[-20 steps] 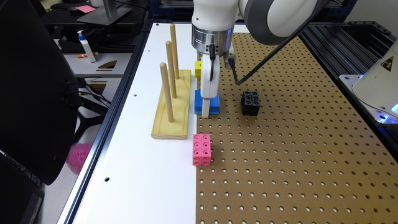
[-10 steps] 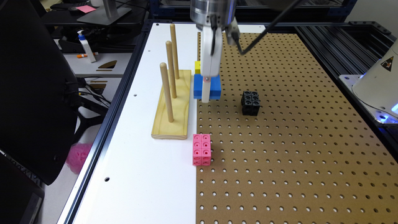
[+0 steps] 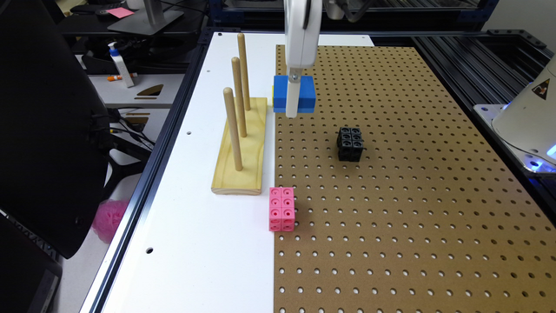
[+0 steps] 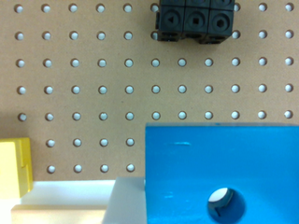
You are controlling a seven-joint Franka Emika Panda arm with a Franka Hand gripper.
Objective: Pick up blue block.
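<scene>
The blue block (image 3: 306, 93) hangs in the air above the far end of the pegboard (image 3: 391, 208), held by my gripper (image 3: 293, 109), which is shut on it from above. In the wrist view the blue block (image 4: 210, 163) is large and close, its round centre hole showing, with the board well below it. A small yellow cube (image 4: 14, 165) rests on the board just beside where the block hangs; in the exterior view it is almost fully hidden behind the block.
A wooden base with three upright pegs (image 3: 241, 152) stands on the white table, on the exterior view's left of the held block. A black block cluster (image 3: 350, 143) and a pink block cluster (image 3: 281, 208) sit on the board nearer the camera.
The gripper has risen with the blue block, lifting it off the board. The arm has moved up out of the exterior view, and the other blocks stayed put.
</scene>
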